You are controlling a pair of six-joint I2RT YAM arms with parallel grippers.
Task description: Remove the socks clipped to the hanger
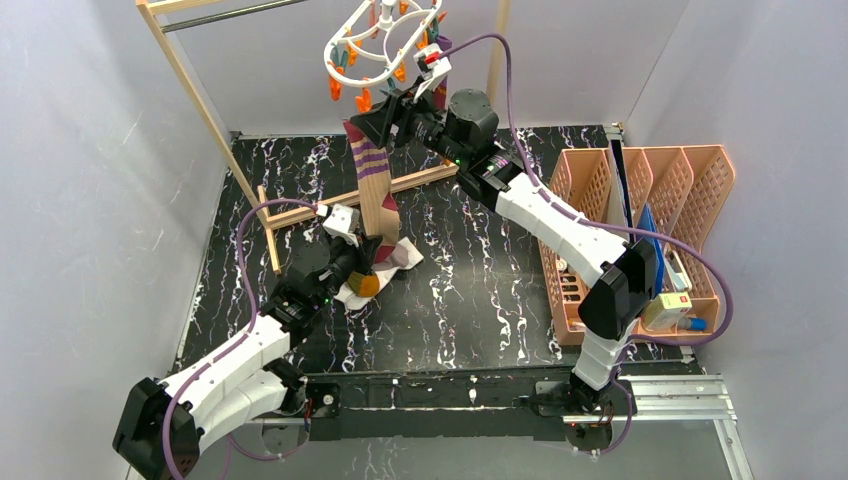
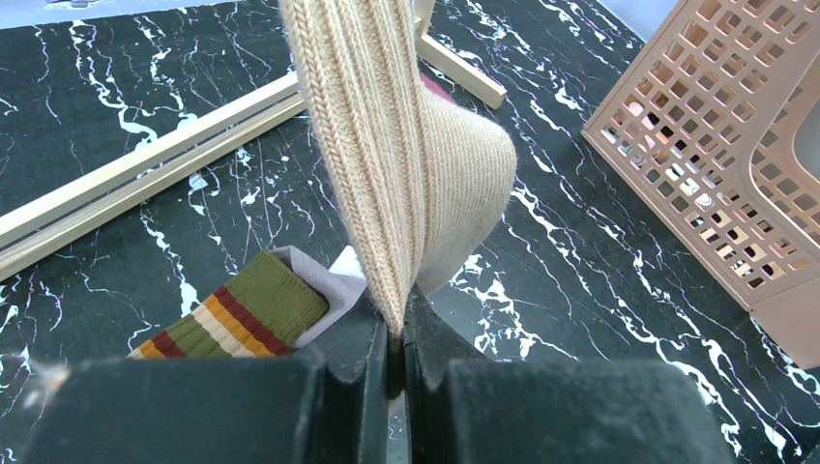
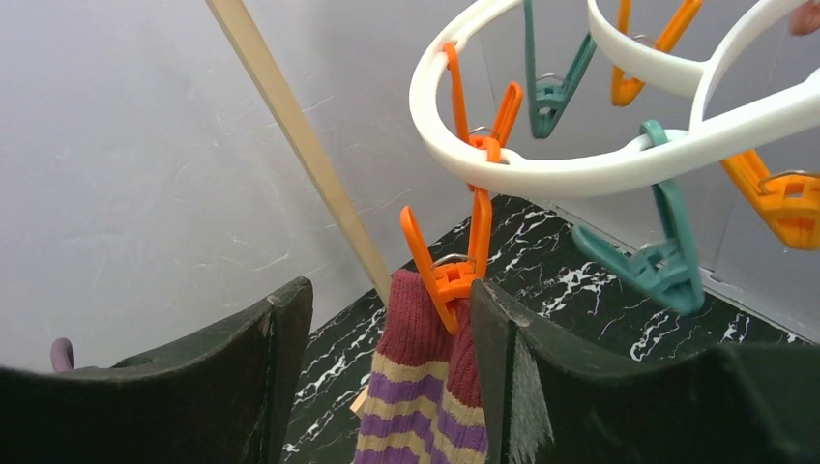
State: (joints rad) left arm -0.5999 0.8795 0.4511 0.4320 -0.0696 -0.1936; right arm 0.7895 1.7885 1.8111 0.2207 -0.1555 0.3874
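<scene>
The white hanger (image 1: pixel 385 40) hangs at the top, with orange and teal pegs. An orange peg (image 3: pixel 454 275) clips the maroon cuff of a tan, purple-striped sock (image 3: pixel 425 387). That sock (image 1: pixel 375 190) hangs stretched down towards the table. My right gripper (image 3: pixel 387 300) is open, its fingers on either side of the cuff and peg; the right finger is close against them. My left gripper (image 2: pixel 396 329) is shut on the sock's tan lower end (image 2: pixel 387 145). Below it on the table lie a white sock (image 1: pixel 400 258) and an olive striped sock (image 2: pixel 242 314).
The wooden rack's base bars (image 1: pixel 330 205) lie across the table behind the sock, and its post (image 3: pixel 300 145) rises just left of the right gripper. A pink lattice basket (image 1: pixel 650 200) with items stands at the right. A teal peg (image 3: pixel 658 261) dangles beside the clipped one.
</scene>
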